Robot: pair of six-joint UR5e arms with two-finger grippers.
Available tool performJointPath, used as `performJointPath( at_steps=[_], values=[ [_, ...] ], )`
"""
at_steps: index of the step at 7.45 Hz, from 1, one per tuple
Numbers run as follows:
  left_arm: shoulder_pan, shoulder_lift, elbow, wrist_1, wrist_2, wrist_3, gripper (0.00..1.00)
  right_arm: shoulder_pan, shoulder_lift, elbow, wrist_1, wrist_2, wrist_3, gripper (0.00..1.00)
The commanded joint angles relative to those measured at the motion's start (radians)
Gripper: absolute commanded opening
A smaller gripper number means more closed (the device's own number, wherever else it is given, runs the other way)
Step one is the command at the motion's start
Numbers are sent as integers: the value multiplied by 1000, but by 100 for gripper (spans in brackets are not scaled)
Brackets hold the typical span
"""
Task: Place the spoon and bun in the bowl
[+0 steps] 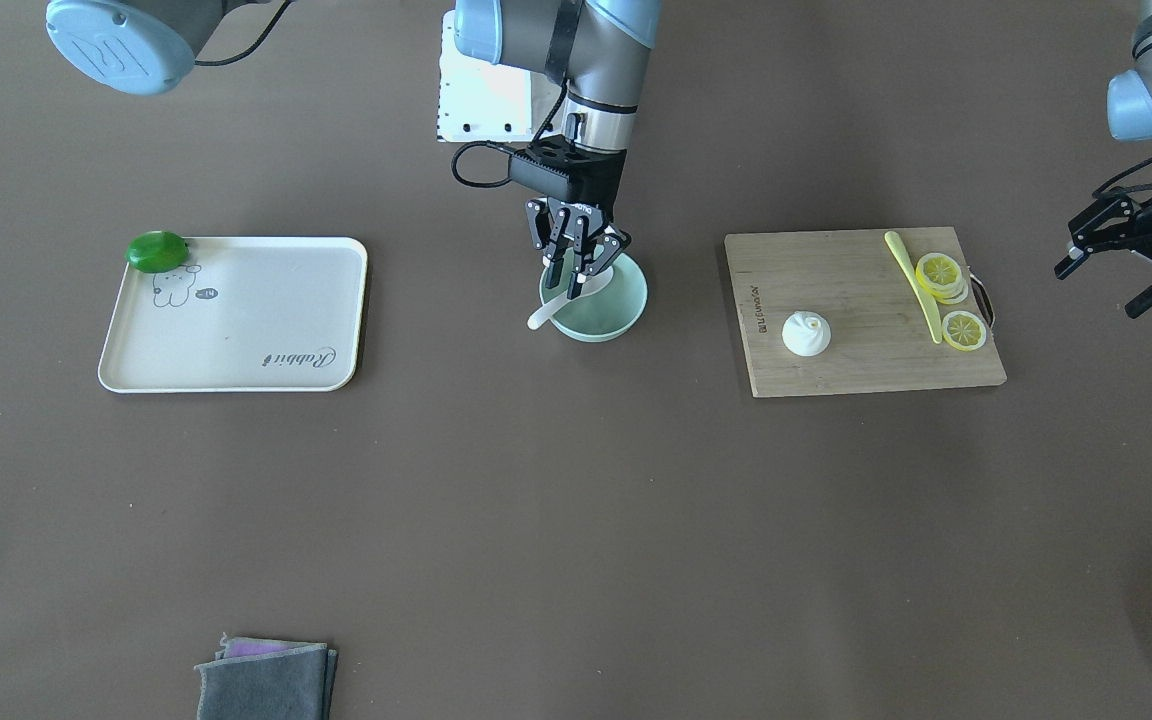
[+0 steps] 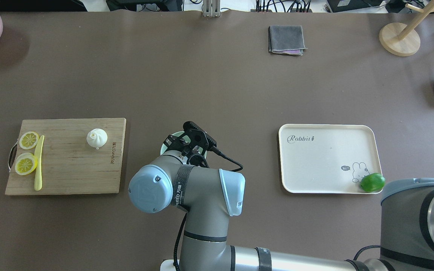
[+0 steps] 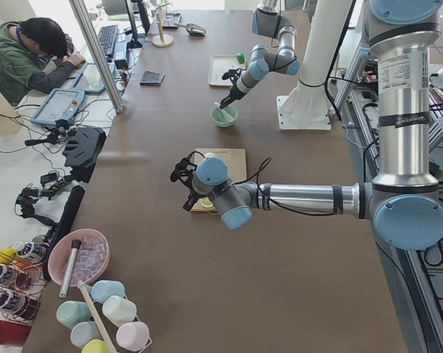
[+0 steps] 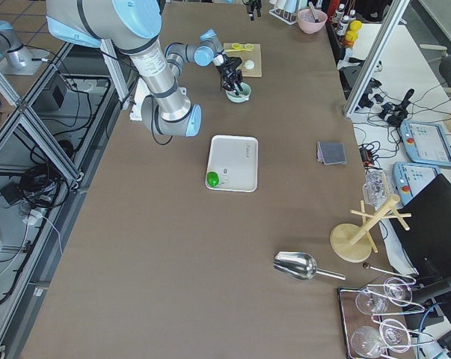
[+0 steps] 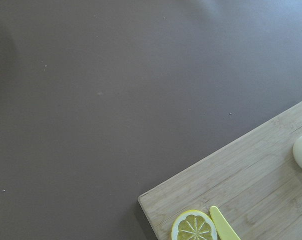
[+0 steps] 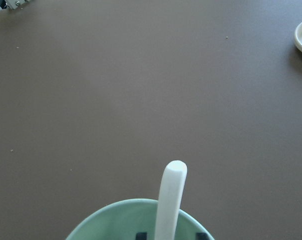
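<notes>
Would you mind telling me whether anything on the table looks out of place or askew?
The lime sits inside the tray, in its corner against the rim, and the spoon's handle juts over the bowl's rim.

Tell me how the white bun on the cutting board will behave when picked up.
Being round, the bun may roll if nudged on the cutting board. It is small, so probably light. Its smooth curved sides might slip from a pinch.

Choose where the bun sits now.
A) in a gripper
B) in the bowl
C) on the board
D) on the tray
C: the bun rests on the board, well apart from the bowl.
</notes>
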Motion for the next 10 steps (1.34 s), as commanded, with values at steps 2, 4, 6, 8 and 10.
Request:
performJointPath(
  at_steps=[2, 4, 6, 8, 10],
  values=[
    [3, -3, -7, 0, -2, -23, 98, 22, -4, 64, -37, -11, -131, 100],
    [93, -47, -15, -41, 15, -147, 98, 99, -159, 275, -21, 128, -358, 100],
    [242, -74, -15, -138, 179, -256, 98, 221, -387, 536, -2, 297, -651, 100],
    [426, -124, -14, -150, 422, -262, 98, 385, -539, 557, 156, 501, -971, 100],
    [540, -178, -12, -152, 550, -300, 97, 490, -700, 551, 382, 668, -1123, 100]
  ],
)
